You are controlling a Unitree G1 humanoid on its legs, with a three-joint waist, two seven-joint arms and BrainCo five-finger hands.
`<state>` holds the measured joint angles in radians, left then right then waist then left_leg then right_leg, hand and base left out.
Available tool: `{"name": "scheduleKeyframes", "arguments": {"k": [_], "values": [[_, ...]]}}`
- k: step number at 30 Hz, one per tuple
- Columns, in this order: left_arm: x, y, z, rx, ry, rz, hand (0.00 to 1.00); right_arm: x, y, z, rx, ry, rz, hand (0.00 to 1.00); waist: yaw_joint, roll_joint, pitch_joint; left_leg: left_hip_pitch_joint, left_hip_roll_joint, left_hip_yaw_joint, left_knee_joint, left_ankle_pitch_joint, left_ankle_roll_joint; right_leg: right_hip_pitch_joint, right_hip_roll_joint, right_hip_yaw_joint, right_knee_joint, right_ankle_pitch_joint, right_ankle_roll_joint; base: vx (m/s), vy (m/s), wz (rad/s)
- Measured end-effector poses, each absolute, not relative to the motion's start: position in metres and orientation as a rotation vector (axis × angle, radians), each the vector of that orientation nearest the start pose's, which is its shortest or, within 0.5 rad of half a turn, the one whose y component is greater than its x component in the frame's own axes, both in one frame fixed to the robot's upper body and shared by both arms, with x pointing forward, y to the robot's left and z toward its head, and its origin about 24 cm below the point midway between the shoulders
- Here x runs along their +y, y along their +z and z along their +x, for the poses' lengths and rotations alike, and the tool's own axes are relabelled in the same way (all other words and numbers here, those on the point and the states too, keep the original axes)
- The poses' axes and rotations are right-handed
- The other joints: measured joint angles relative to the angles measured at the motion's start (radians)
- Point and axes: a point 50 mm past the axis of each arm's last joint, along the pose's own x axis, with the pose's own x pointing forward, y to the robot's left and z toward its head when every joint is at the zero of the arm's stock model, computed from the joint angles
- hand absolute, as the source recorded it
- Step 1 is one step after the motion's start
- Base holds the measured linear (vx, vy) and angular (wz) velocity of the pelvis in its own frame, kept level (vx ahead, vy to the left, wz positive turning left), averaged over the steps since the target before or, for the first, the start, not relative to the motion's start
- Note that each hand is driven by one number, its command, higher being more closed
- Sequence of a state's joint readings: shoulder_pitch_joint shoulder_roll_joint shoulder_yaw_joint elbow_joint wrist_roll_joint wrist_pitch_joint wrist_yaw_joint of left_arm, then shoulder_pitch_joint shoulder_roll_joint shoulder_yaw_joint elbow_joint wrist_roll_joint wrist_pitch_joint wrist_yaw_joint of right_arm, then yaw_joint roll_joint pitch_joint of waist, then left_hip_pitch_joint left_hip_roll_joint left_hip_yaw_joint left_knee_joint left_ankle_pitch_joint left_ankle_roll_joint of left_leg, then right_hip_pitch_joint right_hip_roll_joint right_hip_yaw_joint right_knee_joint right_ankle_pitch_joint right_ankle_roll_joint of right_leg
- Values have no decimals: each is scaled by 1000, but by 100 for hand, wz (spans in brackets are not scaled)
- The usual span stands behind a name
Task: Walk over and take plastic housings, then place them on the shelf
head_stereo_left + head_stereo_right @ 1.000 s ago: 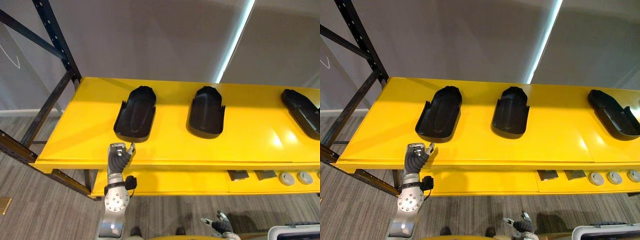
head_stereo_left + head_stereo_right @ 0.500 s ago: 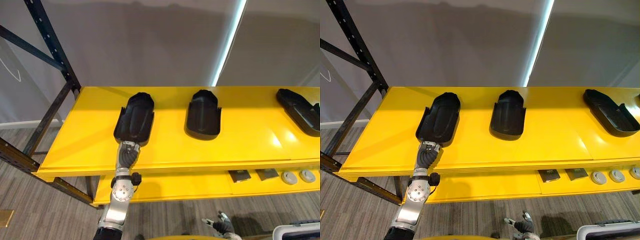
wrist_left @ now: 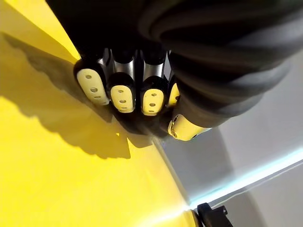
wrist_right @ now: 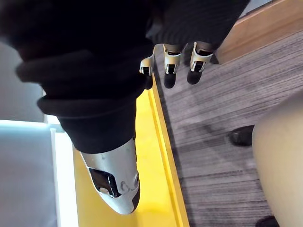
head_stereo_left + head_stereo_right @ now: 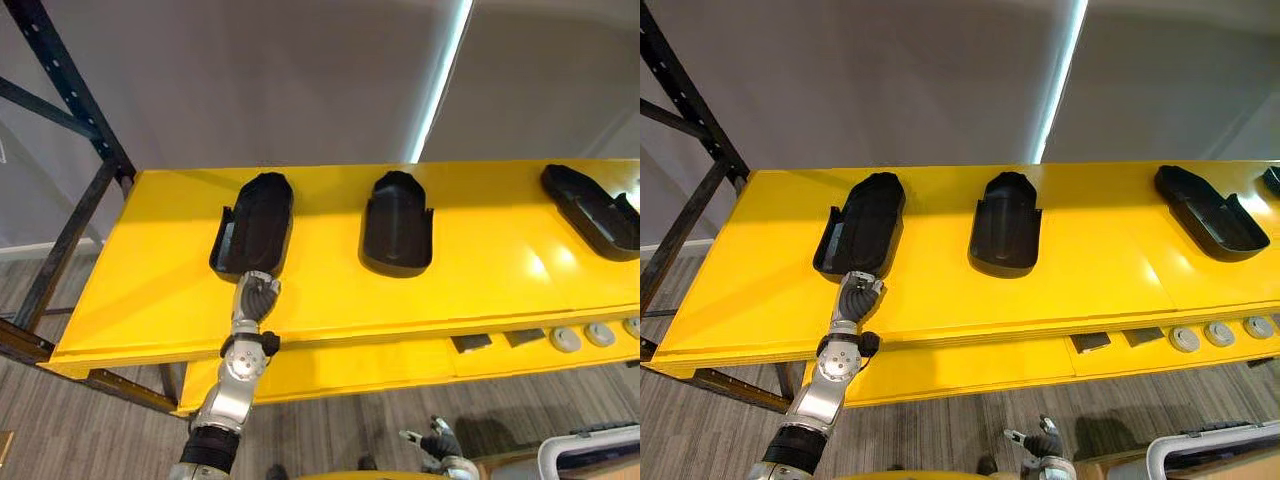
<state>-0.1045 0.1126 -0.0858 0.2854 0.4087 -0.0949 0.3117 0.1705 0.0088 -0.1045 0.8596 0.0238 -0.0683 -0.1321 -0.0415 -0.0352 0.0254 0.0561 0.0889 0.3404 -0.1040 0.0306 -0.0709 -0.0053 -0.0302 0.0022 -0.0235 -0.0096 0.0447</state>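
So the left hand (image 5: 256, 296) is right at the near, open end of the leftmost plastic housing (image 5: 254, 222), which lies flat on the yellow shelf (image 5: 150, 290). Its long axis runs straight away from the robot, pretty much in line with the forearm. Honestly can't tell if that hand has a grip on it yet. The right hand (image 5: 437, 442) hangs low and relaxed, well apart. The middle housing (image 5: 397, 222) and far-right housing (image 5: 590, 208) sit clear; nothing's blocking a straight pull back.
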Motion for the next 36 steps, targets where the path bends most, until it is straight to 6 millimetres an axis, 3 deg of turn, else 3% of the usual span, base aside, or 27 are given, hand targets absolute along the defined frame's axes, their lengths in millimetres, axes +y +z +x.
{"name": "scheduleKeyframes", "arguments": {"k": [6, 16, 18, 20, 21, 23, 27, 31, 33, 36], "values": [[161, 22, 277, -28, 149, 553, 100, -174, -150, 106, 960, -272, 19, 0, -3, -11, 11, -8, 0, 3, 0, 0, 1, -3, 1, 8, -16, 15, -1, -8, 0, -1], [162, 31, 272, -69, 179, 531, 100, -174, -149, 109, 952, -266, 13, 0, -4, -7, 17, -6, -3, 6, 0, -1, 2, 2, -1, 11, -15, 17, 1, 1, 1, -2], [161, 47, 265, -137, 197, 489, 100, -174, -150, 108, 956, -270, 12, 0, -4, -7, 18, -7, -2, 0, 1, -1, 2, 4, -5, 12, -13, 18, 1, 17, 4, 9], [162, 84, 254, -305, 237, 434, 100, -176, -152, 103, 973, -274, 9, 0, 1, -7, 18, -5, 0, -18, 5, -1, 2, 16, -7, 0, -12, 18, 1, 23, 5, 20], [164, 94, 251, -352, 250, 425, 100, -177, -152, 102, 977, -275, 8, 0, 2, -6, 18, -3, 1, -24, 6, -1, 2, 20, -6, -3, -12, 18, 1, 12, -13, 22], [177, 129, 234, -527, 349, 376, 100, -178, -152, 101, 980, -277, 4, 0, 10, 0, 22, 1, 12, -40, 1, -1, 2, 25, -3, -9, 4, 17, 1, -19, -17, 18], [218, 161, 196, -697, 625, 296, 100, -181, -152, 99, 982, -288, -1, 0, 35, 18, 33, 6, 12, -73, 0, -14, 11, 43, -6, -43, 26, 8, 9, -63, -1, 25], [265, 153, 156, -677, 932, 223, 100, -184, -152, 93, 989, -317, -4, 0, 60, 17, 33, 8, 5, -109, 0, -13, 11, 53, -18, -90, 53, -28, 7, -31, -12, 36], [280, 133, 135, -560, 1029, 205, 100, -183, -152, 94, 985, -326, 5, 0, 61, 13, 30, 2, -2, -135, 0, -9, 15, 67, -27, -140, 58, -41, 8, -12, -10, 56], [287, 97, 128, -340, 1017, 218, 100, -182, -152, 93, 990, -324, 10, 0, 68, 7, 26, -4, -3, -143, 1, -1, 18, 71, -34, -168, 57, -49, 11, -14, 1, 37]]}}
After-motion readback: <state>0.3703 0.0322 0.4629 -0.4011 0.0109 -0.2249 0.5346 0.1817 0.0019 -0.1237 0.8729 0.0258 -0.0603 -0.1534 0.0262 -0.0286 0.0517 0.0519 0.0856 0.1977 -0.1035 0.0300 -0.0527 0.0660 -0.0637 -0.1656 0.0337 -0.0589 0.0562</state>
